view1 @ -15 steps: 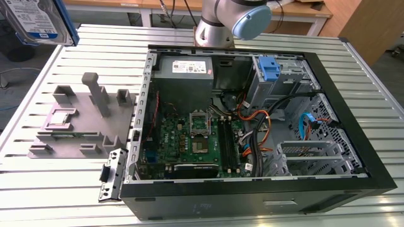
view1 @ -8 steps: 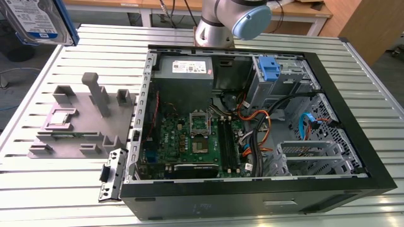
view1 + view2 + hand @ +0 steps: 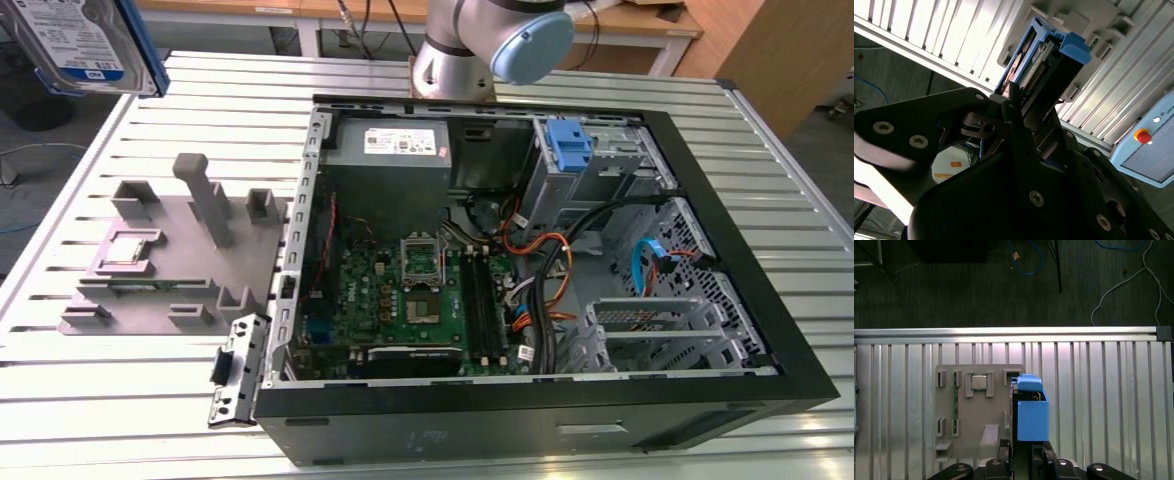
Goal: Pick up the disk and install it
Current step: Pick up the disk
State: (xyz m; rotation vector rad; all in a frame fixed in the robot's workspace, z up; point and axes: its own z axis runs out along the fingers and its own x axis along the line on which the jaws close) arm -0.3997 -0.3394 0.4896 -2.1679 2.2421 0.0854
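The disk (image 3: 74,40) is up in the air, blue frame and labelled face showing at the far upper corner on the exterior view's left. The fingers (image 3: 1016,115) are clamped tight on one end of it, and its blue-capped end points away from them. In the first wrist view the disk (image 3: 1031,412) hangs over the edge of the grey holder (image 3: 981,405), where a small square chip (image 3: 979,382) sits in its pocket. The slatted desk (image 3: 107,400) lies beneath. The open computer case (image 3: 534,415) sits well apart on the exterior view's right, with a blue bracket (image 3: 570,148) standing inside.
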